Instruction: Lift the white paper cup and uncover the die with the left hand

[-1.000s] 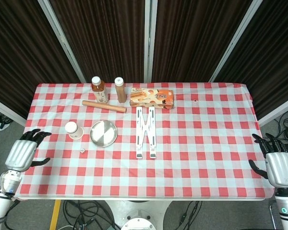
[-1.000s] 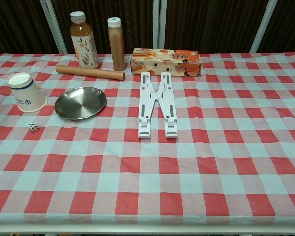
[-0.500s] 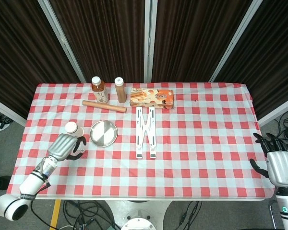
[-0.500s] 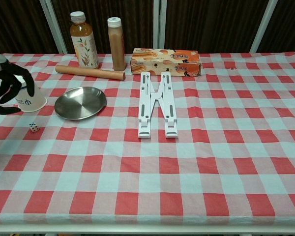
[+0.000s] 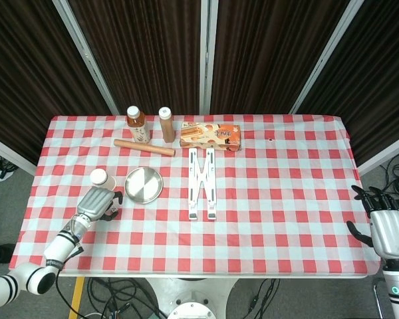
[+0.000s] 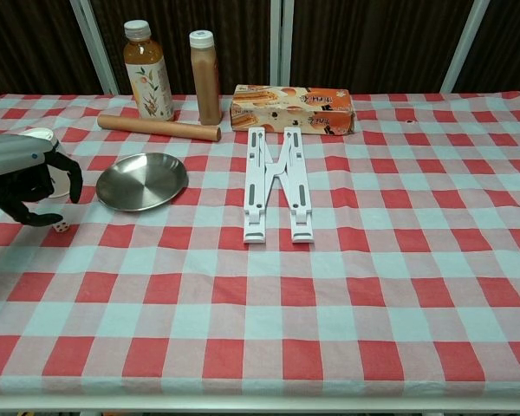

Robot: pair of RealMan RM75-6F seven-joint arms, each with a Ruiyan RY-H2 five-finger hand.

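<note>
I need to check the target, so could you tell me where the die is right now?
In the chest view the die lies at the table's left edge, beside the left hand, near the white paper cup.

1. Left hand (image 6: 22, 178) covers most of the white paper cup (image 6: 42, 136); only its top and lower right side show in chest view.
2. Die (image 6: 61, 226) mostly visible below a fingertip; pips showing.
3. Right hand (image 5: 389, 229) absent from chest view.
</note>
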